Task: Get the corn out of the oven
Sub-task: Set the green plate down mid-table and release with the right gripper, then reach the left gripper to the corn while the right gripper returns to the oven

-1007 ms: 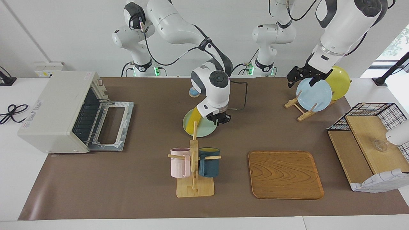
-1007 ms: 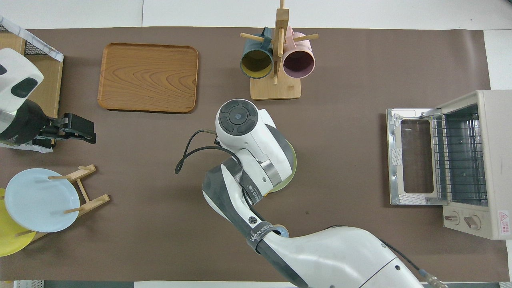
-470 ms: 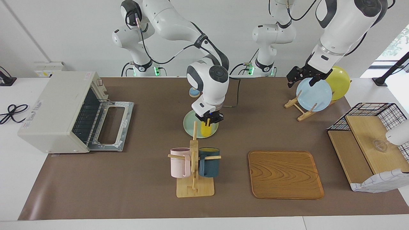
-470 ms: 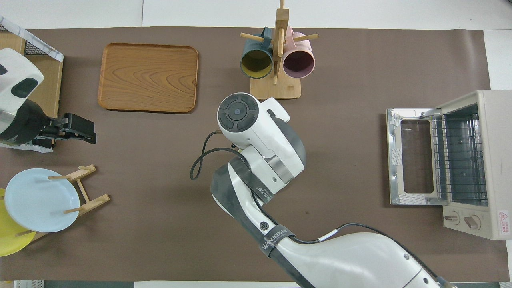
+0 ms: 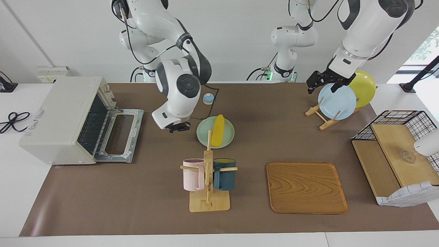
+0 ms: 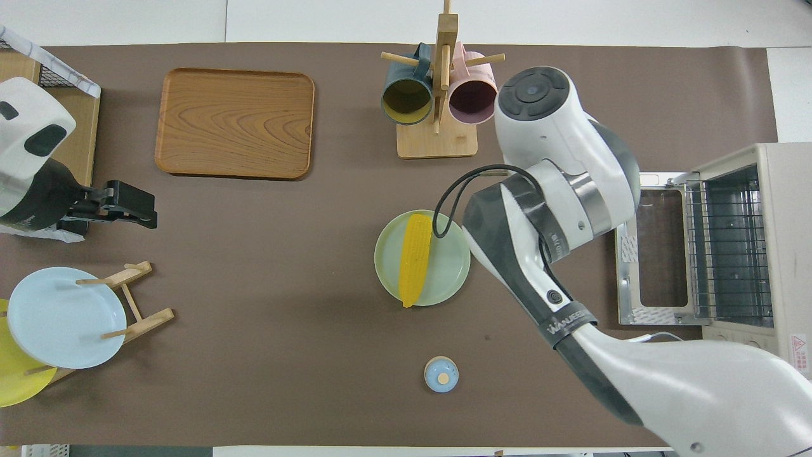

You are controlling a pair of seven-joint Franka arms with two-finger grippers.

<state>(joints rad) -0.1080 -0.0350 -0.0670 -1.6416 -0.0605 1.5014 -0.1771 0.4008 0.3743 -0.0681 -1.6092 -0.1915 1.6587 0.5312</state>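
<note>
The corn (image 5: 218, 129) (image 6: 415, 257) lies flat on a pale green plate (image 5: 229, 134) (image 6: 451, 270) in the middle of the table, with nothing touching it. The oven (image 5: 58, 116) (image 6: 786, 254) stands at the right arm's end, its door (image 5: 120, 135) (image 6: 660, 254) folded down and its wire rack bare. My right gripper (image 5: 179, 128) hangs shut and empty over the mat between the plate and the oven door; the overhead view hides it under its own wrist. My left gripper (image 5: 322, 87) (image 6: 136, 212) waits open in the air above the plate rack.
A mug rack (image 5: 208, 178) with a pink and a dark blue mug stands farther from the robots than the green plate. A wooden tray (image 5: 306, 188) lies beside it. A plate rack (image 5: 337, 101) holds blue and yellow plates. A wire shelf (image 5: 398, 154) and a small blue knob (image 5: 208, 98) are also here.
My right arm has swung from over the green plate toward the oven's end, leaving the corn lying on the plate. The left arm has stayed put.
</note>
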